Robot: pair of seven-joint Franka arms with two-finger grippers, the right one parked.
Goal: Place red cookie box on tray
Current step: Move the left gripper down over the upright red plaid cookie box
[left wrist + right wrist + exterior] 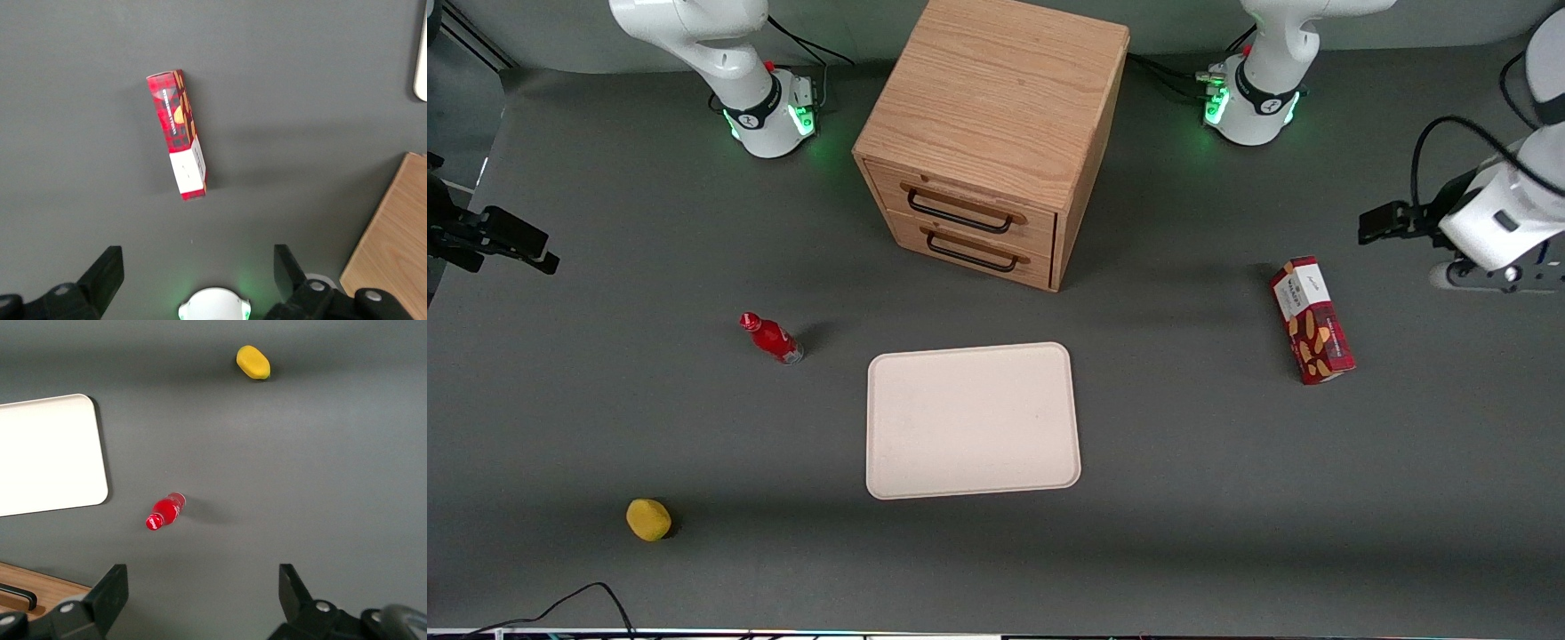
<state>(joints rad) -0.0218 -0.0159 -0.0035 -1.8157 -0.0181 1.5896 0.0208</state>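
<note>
One red cookie box (177, 135) lies flat on the desk (1183, 533), well apart from the tray (971, 420), toward my working arm's end. My pincer (197, 267) hangs above the desk just short of the box's white end, fingers (107, 267) spread wide with nothing between them. Farther from the front camera than the tray stands a wooden drawer cabinet (996, 133).

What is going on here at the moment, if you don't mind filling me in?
The left arm is about to fetch the red cookie box for the tray. Its gripper hangs open above the table, holding nothing, with the box lying on the table toward the working arm's end. The tray holds nothing yet, sitting in front of the wooden drawer cabinet. A small red bottle and a yellow object lie toward the parked arm's end.
</note>
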